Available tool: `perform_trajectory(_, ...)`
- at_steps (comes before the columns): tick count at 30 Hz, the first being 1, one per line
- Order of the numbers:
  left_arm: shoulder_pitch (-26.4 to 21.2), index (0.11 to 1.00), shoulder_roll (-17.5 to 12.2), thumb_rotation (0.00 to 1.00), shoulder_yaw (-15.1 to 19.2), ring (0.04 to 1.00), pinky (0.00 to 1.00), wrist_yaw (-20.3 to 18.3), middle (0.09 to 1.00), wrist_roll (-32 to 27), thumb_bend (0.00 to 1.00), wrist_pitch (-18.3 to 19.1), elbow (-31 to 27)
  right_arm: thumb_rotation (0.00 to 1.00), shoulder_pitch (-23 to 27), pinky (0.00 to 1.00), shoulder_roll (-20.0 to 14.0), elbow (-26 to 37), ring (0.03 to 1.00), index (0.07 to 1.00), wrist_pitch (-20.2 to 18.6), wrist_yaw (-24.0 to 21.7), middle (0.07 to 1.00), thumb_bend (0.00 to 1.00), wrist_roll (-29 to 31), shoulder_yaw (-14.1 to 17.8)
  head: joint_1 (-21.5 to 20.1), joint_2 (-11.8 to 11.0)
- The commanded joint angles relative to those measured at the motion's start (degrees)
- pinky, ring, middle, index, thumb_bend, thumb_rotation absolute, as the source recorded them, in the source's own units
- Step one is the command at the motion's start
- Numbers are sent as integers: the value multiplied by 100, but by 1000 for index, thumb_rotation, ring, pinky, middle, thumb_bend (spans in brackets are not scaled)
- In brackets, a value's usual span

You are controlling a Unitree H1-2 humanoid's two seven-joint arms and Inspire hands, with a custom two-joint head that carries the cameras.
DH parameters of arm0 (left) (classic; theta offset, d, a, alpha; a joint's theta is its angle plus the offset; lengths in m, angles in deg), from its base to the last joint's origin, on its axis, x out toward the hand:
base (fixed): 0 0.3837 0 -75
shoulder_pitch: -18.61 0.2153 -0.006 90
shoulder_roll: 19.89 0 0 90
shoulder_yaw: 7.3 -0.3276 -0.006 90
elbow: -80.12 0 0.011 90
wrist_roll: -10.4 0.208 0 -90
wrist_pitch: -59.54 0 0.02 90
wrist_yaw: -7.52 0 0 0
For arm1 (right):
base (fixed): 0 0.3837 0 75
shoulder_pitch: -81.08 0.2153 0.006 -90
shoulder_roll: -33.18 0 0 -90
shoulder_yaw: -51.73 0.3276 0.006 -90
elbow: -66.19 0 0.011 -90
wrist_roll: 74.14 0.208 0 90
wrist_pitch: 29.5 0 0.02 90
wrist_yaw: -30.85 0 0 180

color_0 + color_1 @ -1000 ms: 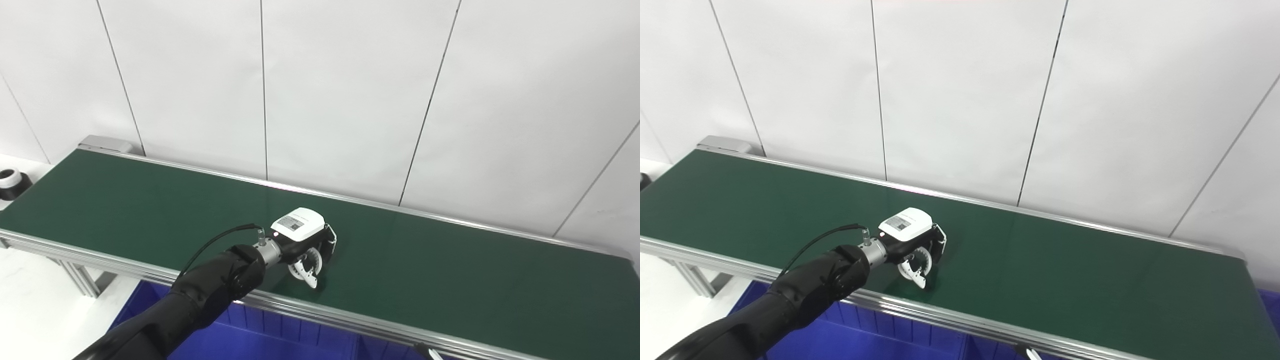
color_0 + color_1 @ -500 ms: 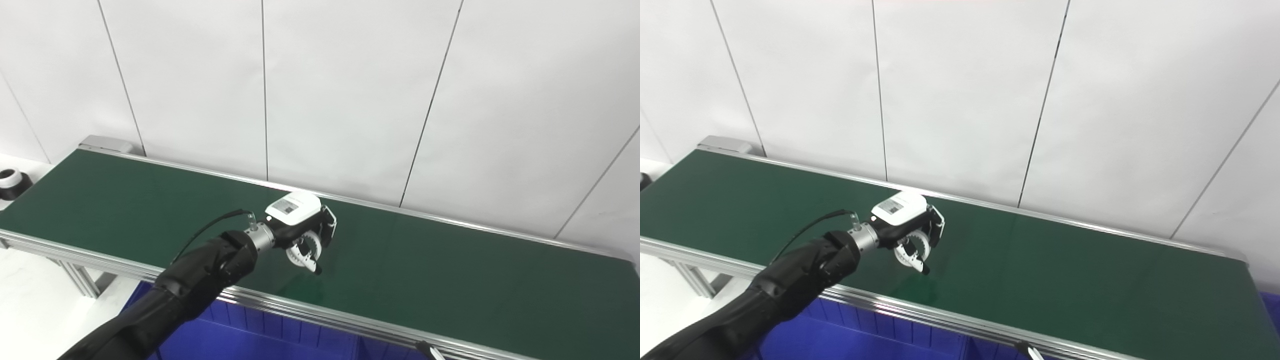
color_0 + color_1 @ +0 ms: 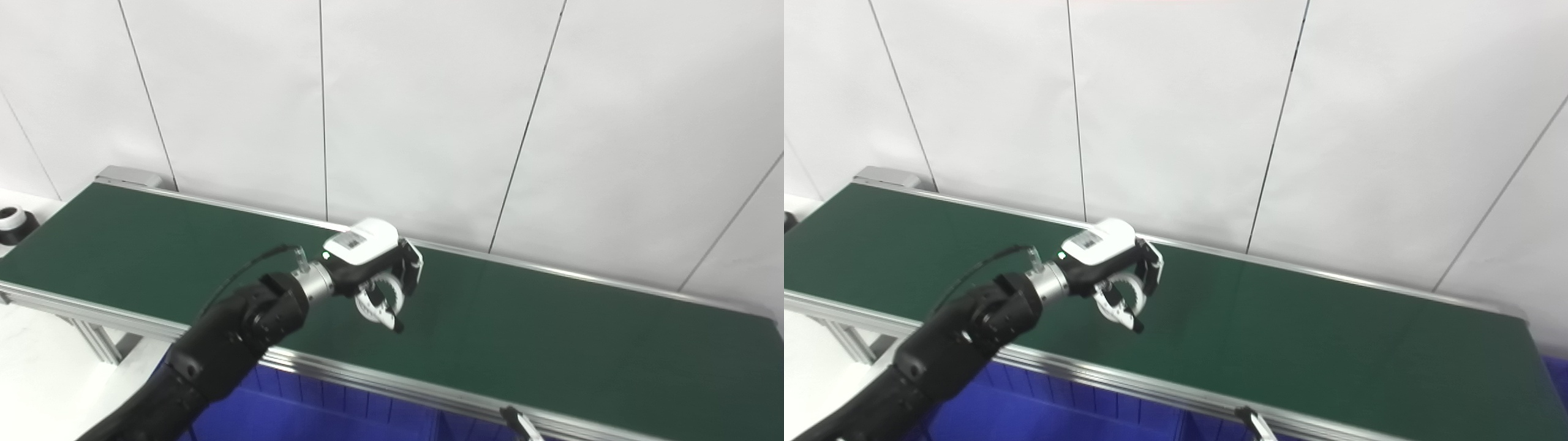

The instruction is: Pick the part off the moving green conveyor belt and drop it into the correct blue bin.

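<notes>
- The left hand is up above the green belt, fingers curled around a white ring-shaped part; the part hangs under the palm, clear of the belt surface, about midway across its width
- The grip looks partial; the ring shows below the fingers and a dark-tipped finger pokes down past it, so I judge the hold to be a hook more than a full clasp; keep the fingers closed and avoid any quick wrist roll while carrying
- The step in hand is the carry to the bin; the blue bin sits below the near rail of the belt, so the hand should draw back toward the robot and clear that rail before lowering
- Which bin is the correct one cannot be told; only one stretch of blue with a divider shows beneath the rail
- Release only once the part is well inside the bin walls; opening over the rail risks the ring bouncing back onto the belt
- The right hand barely shows at the bottom edge; whether it is open or closed cannot be told
</notes>
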Motion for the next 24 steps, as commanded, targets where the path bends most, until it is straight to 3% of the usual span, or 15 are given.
perform_trajectory(1,-180,325,-184,0,197,431,176,-210,495,-280,502,139,-283,997,262,905,101,586,949,957,-411,-86,978,427,-2,14,-61,156)
perform_trajectory(4,-133,325,-178,0,271,432,179,-397,494,-370,502,250,-390,1000,418,907,151,944,953,963,-938,-246,981,412,36,16,-400,425)
perform_trajectory(8,136,309,-129,0,264,430,159,-424,496,-602,501,32,-373,1000,565,898,185,1108,949,956,-1319,-313,973,395,3,16,-714,496)
perform_trajectory(16,776,308,-12,0,203,432,172,-258,495,-678,499,-231,-231,1000,514,892,257,1138,949,956,-1467,-262,977,412,-75,-5,-821,526)
perform_trajectory(19,878,310,47,0,222,433,171,-367,495,-880,499,-228,-177,1000,520,891,261,1224,951,958,-1522,-265,979,410,-84,18,-796,558)
perform_trajectory(20,905,322,59,0,220,450,291,-404,505,-941,478,-225,-153,1000,528,895,259,1243,954,957,-1522,-268,978,393,-76,27,-791,566)
perform_trajectory(21,930,326,66,0,211,458,341,-410,509,-963,470,-228,-124,1000,535,897,257,1267,955,957,-1534,-273,977,383,-65,36,-783,577)
perform_trajectory(24,1011,324,94,0,187,461,371,-327,511,-939,465,-298,7,1000,551,901,238,1309,959,957,-1551,-297,977,370,-34,51,-787,611)
